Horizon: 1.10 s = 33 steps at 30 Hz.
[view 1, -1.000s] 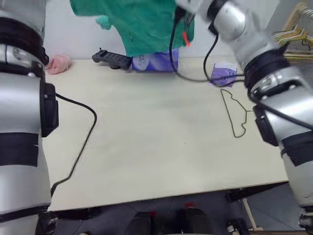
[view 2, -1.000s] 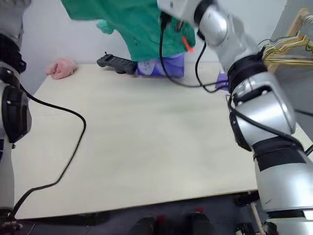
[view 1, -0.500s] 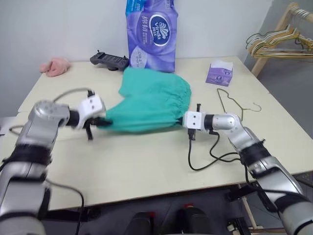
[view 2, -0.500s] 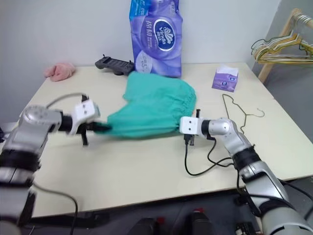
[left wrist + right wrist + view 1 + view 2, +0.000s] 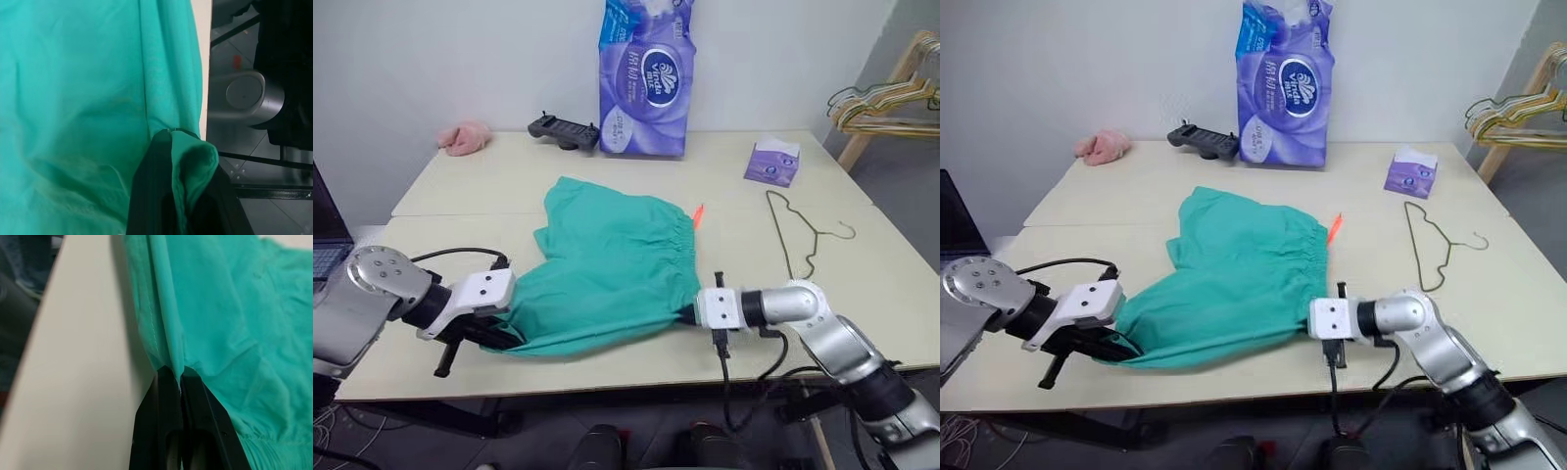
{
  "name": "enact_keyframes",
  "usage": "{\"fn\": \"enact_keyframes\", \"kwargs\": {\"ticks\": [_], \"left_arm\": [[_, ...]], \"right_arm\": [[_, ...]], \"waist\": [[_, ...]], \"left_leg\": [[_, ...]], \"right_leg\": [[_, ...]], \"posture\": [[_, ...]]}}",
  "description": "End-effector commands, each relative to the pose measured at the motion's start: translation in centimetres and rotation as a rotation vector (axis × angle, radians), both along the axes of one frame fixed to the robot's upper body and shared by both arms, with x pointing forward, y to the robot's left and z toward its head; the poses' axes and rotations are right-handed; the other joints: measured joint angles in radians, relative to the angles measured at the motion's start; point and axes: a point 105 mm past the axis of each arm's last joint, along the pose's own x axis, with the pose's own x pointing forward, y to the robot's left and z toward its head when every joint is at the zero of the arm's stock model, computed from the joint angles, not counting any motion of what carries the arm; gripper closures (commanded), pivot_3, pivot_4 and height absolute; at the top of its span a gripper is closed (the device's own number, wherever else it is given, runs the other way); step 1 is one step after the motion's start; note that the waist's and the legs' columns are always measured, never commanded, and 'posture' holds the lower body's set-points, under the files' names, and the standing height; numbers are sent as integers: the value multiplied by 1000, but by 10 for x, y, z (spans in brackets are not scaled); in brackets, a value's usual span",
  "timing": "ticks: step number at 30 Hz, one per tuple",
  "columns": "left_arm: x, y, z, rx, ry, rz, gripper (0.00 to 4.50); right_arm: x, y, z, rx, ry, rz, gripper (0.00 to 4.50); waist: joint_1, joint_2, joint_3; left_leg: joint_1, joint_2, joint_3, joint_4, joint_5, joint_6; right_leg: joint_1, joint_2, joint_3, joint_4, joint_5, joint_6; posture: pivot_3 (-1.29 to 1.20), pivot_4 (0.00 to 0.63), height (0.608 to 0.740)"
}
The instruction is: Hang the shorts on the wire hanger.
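The shorts (image 5: 607, 269) are lowered from mid-air onto the tabletop (image 5: 744, 201), hem corner pinched by left gripper (image 5: 505, 338) and waistband end by right gripper (image 5: 688, 311), fingertips hidden by fabric, wire hanger (image 5: 793, 227) well apart.

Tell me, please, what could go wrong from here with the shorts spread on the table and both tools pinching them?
1. Both the left tool and the right tool pinch only thin folds at the hem and waistband end of the shorts; a tug could pull the fabric free.
2. The shorts lie close to the table's near edge and could slide off.
3. The wire hanger lies apart, beyond the right arm, so reaching it means releasing a grip.
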Motion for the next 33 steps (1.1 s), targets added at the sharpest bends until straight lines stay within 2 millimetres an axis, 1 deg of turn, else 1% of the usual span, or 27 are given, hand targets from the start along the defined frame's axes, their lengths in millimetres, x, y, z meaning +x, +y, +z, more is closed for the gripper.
{"fn": "enact_keyframes", "kwargs": {"ticks": [1, 4, 7, 11, 15, 19, 26, 33], "left_arm": [[-22, -2, -2, 9, 92, -34, 4491], [-34, -4, -6, 4, 136, -53, 4491], [-41, -4, -7, 2, 167, -63, 4491], [-50, -5, -8, -4, 201, -83, 4491], [-49, 0, -12, 20, 187, -84, 4491], [-47, 2, -15, 24, 171, -83, 4491], [-46, 3, -21, 32, 152, -104, 4491], [-46, 2, -24, 24, 152, -112, 4491]], "right_arm": [[-7, -19, 4, -32, 35, -54, 4500], [-13, -20, 4, -26, 65, -75, 4500], [-15, -19, 5, -16, 86, -90, 4500], [-20, -15, 4, -3, 124, -93, 4500], [-26, -15, 3, -14, 155, -79, 4500], [-40, -14, 5, -21, 233, -48, 4500], [-62, -17, 4, -93, 320, 34, 4500], [-61, -12, 4, -90, 317, 12, 4500]], "waist": [[-5, 0, 0], [-11, 0, 1], [-12, 0, 2], [-16, 1, 5], [-17, 1, 11], [-18, 2, 16], [-20, 3, 24], [-22, 3, 31]], "left_leg": [[1, 0, 0, 0, 0, 0], [1, 3, 0, 0, -2, 3], [1, 4, -2, 0, -2, 3], [1, 5, -3, -1, -2, 3], [1, 4, -2, -1, -2, 3], [1, 4, -3, -1, -2, 3], [1, 5, -3, -1, -2, 3], [1, 6, -3, -1, -2, 2]], "right_leg": [[0, 0, 0, 0, 0, 0], [0, 0, 0, 0, -2, -4], [0, 1, -2, 1, -5, -9], [0, 2, -3, 1, -6, -9], [0, 2, -2, 1, -6, -9], [0, 2, -2, 1, -6, -9], [0, 1, -3, 0, -6, -9], [0, 1, -3, 0, -6, -10]], "posture": [[187, 81, 740], [178, 85, 740], [177, 85, 740], [173, 92, 740], [175, 97, 740], [176, 102, 740], [174, 105, 740], [171, 110, 740]]}}
